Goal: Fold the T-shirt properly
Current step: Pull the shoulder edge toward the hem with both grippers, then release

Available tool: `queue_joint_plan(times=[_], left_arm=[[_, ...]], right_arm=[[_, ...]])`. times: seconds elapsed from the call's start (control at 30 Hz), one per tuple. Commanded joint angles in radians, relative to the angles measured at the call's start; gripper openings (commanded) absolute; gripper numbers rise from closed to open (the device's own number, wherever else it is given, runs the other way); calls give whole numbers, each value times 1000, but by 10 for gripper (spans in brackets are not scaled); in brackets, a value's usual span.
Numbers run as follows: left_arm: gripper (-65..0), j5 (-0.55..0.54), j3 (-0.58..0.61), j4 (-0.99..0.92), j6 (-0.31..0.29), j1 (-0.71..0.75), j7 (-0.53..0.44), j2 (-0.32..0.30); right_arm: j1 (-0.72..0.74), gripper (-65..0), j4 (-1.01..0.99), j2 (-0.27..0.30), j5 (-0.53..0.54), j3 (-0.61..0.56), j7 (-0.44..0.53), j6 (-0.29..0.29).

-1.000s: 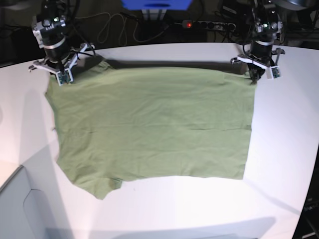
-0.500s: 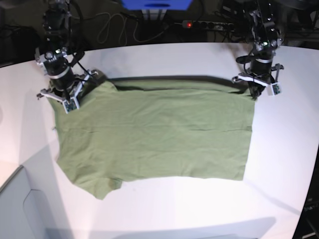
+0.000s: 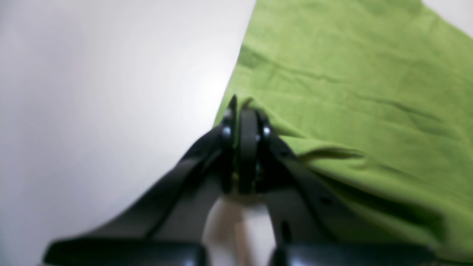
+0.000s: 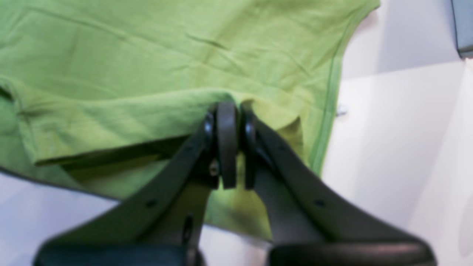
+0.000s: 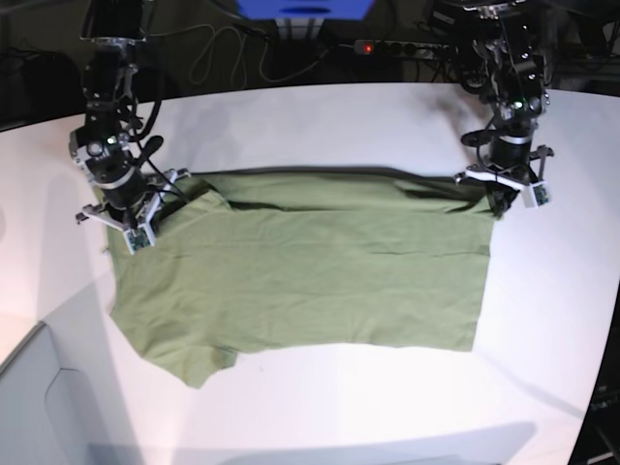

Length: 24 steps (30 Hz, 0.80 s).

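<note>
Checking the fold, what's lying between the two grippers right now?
In the base view, only the T-shirt's folded-over far edge spans from right gripper to left gripper.

T-shirt (image 5: 300,271) far edge now nearer

1 T-shirt (image 5: 300,271), 2 arms

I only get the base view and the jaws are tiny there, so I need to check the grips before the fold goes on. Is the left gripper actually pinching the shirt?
Observer: Yes. In the left wrist view the left gripper has its jaws shut on the T-shirt's edge.
Operator: And the right one?
Observer: The right gripper is shut too, with a raised fold of cloth bunched at its tips.
Operator: Is that lifted cloth clear of the layer below?
Observer: In the right wrist view a dark gap shows under the lifted edge, with more shirt flat on the table beneath.
</note>
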Motion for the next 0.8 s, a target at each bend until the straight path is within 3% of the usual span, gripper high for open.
queue_joint_plan(times=[0.0,0.43,0.6,0.7,0.77], left_arm=[[-650,-2,-4,-4,1,-19,-22,-11],[-650,-2,-4,-88,1,-74,-22,-11],[-650,-2,-4,-88,1,-74,-22,-11],[-650,-2,-4,-88,1,-74,-22,-11],[-632,-2,-4,-88,1,-74,-22,-11]], right_arm=[[26,-648,6,9,7,4,25,14],[66,-648,-28,9,7,2,25,16],[72,-641,-28,9,7,-47,25,16],[70,-589,-28,9,7,-47,25,16],[67,-520,-28,9,7,-47,25,16]])
